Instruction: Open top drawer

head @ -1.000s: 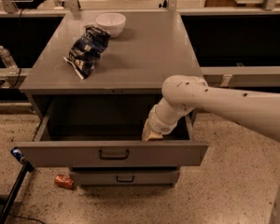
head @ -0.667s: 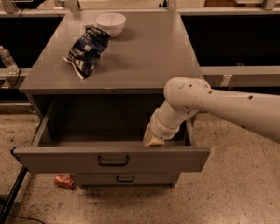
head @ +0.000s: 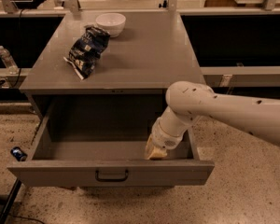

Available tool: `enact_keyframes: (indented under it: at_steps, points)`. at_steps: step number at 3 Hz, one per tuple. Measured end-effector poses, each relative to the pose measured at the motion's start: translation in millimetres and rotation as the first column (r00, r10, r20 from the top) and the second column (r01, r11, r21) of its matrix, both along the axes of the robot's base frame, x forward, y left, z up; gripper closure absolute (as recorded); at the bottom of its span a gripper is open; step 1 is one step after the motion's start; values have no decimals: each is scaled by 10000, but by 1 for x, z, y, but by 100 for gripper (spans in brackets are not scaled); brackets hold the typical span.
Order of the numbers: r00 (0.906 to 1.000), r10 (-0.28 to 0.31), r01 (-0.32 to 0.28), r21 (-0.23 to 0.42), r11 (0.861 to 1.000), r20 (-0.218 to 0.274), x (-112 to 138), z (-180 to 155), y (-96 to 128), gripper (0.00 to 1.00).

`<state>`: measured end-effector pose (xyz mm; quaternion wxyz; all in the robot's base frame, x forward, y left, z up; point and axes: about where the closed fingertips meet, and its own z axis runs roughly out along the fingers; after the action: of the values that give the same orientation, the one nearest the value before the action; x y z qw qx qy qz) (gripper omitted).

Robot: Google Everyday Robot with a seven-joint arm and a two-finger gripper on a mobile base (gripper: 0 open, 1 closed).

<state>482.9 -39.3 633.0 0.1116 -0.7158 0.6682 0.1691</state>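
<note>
Grey metal table [head: 144, 55] sits directly over the top drawer [head: 93, 149]. The drawer stands well out toward the camera, plain grey inside, w/ nothing in it but the robot's tool. White arm [head: 233, 111] comes in from the drawer's R side as seen and dips over its R wall. On the table, above & behind the drawer's L half, lies a dark blue snack bag [head: 86, 50], w/ a white bowl [head: 110, 22] further back. Gripper [head: 156, 149] is inside the drawer near its R end, tan tip down just behind the front panel. It's closed; can't tell whether it grips anything. Small dark bar handle [head: 112, 175] sits at ctr of the drawer's front, nothing on it.

Handling, as a judgement: sheet-metal drawer, stiff, prob. fairly heavy but on slides, so it should run w/ a steady pull and no crush risk. The painted panel looks smooth, likely slippery. Best hold is the bar handle, or a hook behind the front lip. An off-ctr pull at the R end may rack it a bit, so keep force straight out. Task looks approx. done.
</note>
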Motion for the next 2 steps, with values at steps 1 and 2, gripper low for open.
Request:
enact_keyframes:
  at_steps: [1,2]
  points:
    - [9986,-345,340,146,9993,389,1,16,-1,100]
    - [9943,-759,725,476,9962,746,10,35,-2,100]
